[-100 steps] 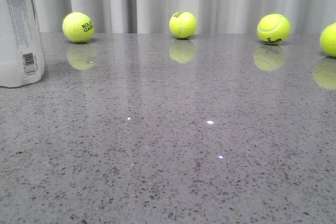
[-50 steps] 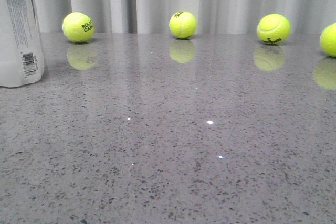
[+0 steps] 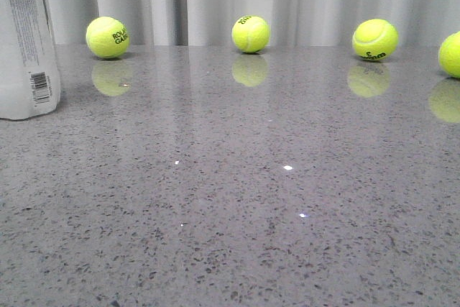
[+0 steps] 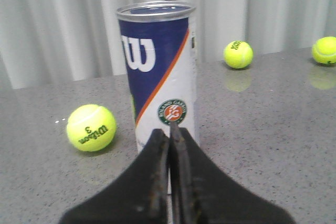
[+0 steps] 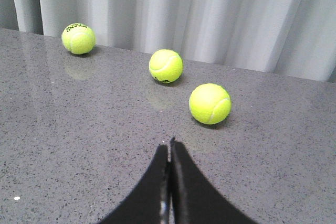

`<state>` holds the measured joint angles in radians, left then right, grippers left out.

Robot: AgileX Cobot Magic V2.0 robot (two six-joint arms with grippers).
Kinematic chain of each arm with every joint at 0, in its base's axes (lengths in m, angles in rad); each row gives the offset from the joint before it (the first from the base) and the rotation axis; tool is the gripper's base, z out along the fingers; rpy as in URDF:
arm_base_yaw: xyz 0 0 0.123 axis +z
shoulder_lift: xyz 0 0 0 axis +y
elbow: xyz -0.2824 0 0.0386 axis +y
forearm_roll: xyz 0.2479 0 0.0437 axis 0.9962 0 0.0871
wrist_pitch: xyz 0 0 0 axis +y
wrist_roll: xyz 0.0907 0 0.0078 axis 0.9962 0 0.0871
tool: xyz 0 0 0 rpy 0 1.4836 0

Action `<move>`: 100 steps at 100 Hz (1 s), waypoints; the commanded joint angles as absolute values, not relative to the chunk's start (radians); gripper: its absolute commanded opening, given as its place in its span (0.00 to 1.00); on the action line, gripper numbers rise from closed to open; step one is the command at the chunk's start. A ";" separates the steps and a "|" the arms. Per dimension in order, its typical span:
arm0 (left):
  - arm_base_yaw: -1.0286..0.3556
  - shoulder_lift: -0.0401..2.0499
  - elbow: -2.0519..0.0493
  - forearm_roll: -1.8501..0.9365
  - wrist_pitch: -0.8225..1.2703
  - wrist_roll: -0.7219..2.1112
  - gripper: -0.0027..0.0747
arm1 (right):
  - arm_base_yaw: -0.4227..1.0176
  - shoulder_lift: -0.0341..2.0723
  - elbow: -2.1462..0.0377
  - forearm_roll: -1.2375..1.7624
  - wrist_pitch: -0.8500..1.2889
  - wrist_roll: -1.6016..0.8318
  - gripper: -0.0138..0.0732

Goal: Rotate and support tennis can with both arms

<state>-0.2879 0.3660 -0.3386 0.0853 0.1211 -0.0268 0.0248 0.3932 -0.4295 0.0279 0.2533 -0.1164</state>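
Observation:
The tennis can (image 3: 25,41) stands upright at the far left edge of the front view, its barcode side showing. In the left wrist view the can (image 4: 157,72) shows its navy-and-white label, W logo, orange stripe, round emblem and silver rim. My left gripper (image 4: 170,132) is shut and empty, its tips just in front of the can's lower part. My right gripper (image 5: 169,148) is shut and empty over bare table, apart from the can. Neither gripper shows in the front view.
Several yellow-green tennis balls line the back of the grey speckled table (image 3: 251,199): one (image 3: 107,37) near the can, one (image 3: 250,34), one (image 3: 374,39). A ball (image 4: 91,127) lies beside the can. Three balls, one (image 5: 210,103), lie ahead of my right gripper. White curtain behind.

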 commanded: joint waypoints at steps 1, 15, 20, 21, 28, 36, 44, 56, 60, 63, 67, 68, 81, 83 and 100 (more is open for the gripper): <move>-0.241 0.323 -0.328 0.089 0.028 -0.037 0.01 | 0.022 0.396 -0.456 0.022 0.167 -0.116 0.08; -0.177 0.231 -0.249 0.089 0.028 -0.037 0.01 | 0.022 0.396 -0.456 0.022 0.167 -0.116 0.08; -0.161 0.193 -0.217 0.089 0.028 -0.037 0.01 | 0.022 0.396 -0.456 0.022 0.167 -0.116 0.08; -0.157 0.182 -0.208 0.089 0.028 -0.037 0.01 | 0.022 0.396 -0.456 0.022 0.167 -0.116 0.08; -0.139 0.124 -0.162 0.091 0.028 -0.037 0.01 | 0.022 0.396 -0.456 0.022 0.167 -0.116 0.08; -0.124 0.058 -0.114 0.091 0.028 -0.037 0.01 | 0.022 0.396 -0.456 0.022 0.167 -0.116 0.08; -0.111 -0.012 -0.066 0.091 0.028 -0.037 0.01 | 0.022 0.396 -0.456 0.022 0.167 -0.116 0.08; -0.093 -0.039 -0.015 0.099 0.000 -0.037 0.01 | 0.022 0.397 -0.456 0.022 0.168 -0.116 0.08; -0.090 -0.039 -0.004 0.099 0.000 -0.037 0.01 | 0.022 0.397 -0.456 0.022 0.167 -0.116 0.08; -0.089 -0.042 0.003 0.099 0.000 -0.037 0.01 | 0.022 0.397 -0.456 0.022 0.168 -0.116 0.08; -0.089 -0.042 0.010 0.099 0.000 -0.037 0.01 | 0.022 0.397 -0.456 0.022 0.167 -0.116 0.08; -0.089 -0.042 0.011 0.099 0.000 -0.037 0.01 | 0.022 0.397 -0.456 0.022 0.167 -0.116 0.08; -0.087 -0.042 0.043 0.108 -0.083 -0.037 0.01 | 0.022 0.397 -0.456 0.022 0.168 -0.116 0.08; -0.087 -0.042 0.043 0.108 -0.095 -0.037 0.01 | 0.022 0.397 -0.456 0.022 0.168 -0.116 0.08; -0.087 -0.042 0.043 0.108 -0.091 -0.037 0.01 | 0.022 0.397 -0.456 0.022 0.168 -0.116 0.08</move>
<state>-0.0914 -0.0049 -0.0042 0.1068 0.0000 -0.0268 0.0248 0.3932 -0.4289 0.0279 0.2533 -0.1164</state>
